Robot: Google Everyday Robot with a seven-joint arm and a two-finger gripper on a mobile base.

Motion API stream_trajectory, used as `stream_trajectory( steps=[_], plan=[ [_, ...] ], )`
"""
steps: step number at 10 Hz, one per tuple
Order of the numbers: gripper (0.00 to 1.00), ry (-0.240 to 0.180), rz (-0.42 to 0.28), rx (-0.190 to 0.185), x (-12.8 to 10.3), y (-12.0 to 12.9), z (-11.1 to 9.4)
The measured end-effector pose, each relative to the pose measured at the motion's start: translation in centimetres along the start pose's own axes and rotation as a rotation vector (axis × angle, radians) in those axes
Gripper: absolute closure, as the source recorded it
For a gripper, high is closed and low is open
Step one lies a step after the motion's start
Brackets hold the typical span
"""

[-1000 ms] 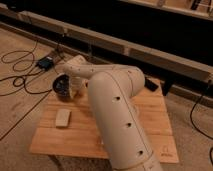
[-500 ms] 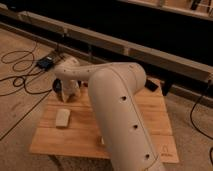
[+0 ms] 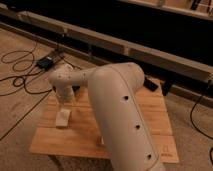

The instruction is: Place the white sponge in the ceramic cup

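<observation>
The white sponge [image 3: 62, 118] lies flat on the left part of the wooden table [image 3: 150, 125]. My gripper [image 3: 65, 103] hangs from the white arm's wrist [image 3: 62, 80], just above the sponge's far edge and pointing down at it. I cannot tell whether it touches the sponge. The ceramic cup is hidden, probably behind my arm. The big white arm [image 3: 122, 110] crosses the middle of the table and covers much of it.
A sliver of the dark bowl [image 3: 75, 89] shows behind the wrist. A small black object [image 3: 151, 85] lies at the table's back right. Cables and a dark box [image 3: 46, 63] lie on the floor to the left. A long low rail [image 3: 100, 42] runs behind the table.
The wrist and gripper have moved forward from over the dark bowl towards the sponge. The arm now covers most of the bowl. The sponge has not moved.
</observation>
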Motion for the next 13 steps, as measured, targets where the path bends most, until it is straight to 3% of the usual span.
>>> stream_trajectory(
  steps=[6, 13],
  plan=[
    [0.35, 0.048, -0.039, -0.002, 0.9, 2.2, 1.4],
    [0.35, 0.068, -0.071, 0.057, 1.5, 2.5, 3.0]
  ],
)
